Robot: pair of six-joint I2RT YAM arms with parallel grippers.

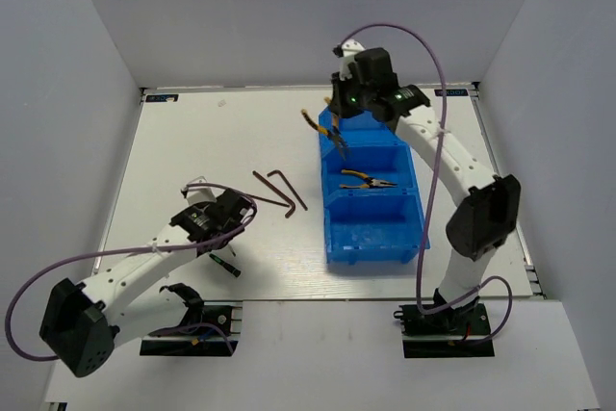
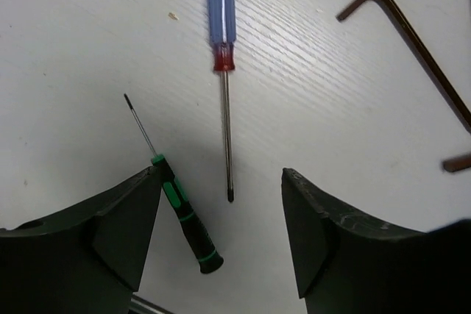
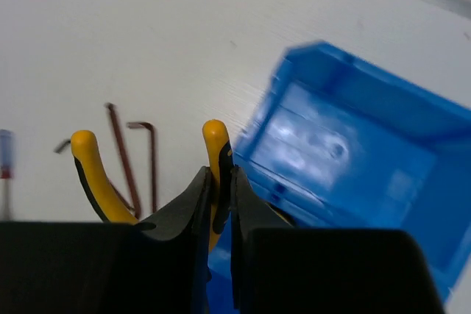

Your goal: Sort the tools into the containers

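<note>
Far left, the left end effector (image 1: 217, 226) sat low over the desk (image 1: 192, 141) with its fingers spread wide and nothing gripped between them (image 2: 221, 244). In the left wrist view the black-handled screwdriver (image 2: 184, 218) with green rings lay flat on the desk, its handle partly tucked under the left finger; from above it showed just on the near side of that end effector (image 1: 224, 264). The blue-handled screwdriver (image 2: 221, 5) lay right beside it, tip pointing into the gap between the fingers. A bit further right, the hex keys (image 1: 274, 190) were lying loose on the desk, close together (image 2: 419, 48). Then came the blue bins (image 1: 371, 247), three compartments in a row. One pair of yellow-handled pliers (image 1: 369, 181) was lying in the middle compartment. Up at the far compartment's left edge, the right end effector (image 1: 337, 117) was clamped tight on one handle of the other pliers (image 1: 327, 134), lifted off the desk, the second handle sticking out free (image 3: 88, 159) beside the pinched fingers (image 3: 221, 182).
</note>
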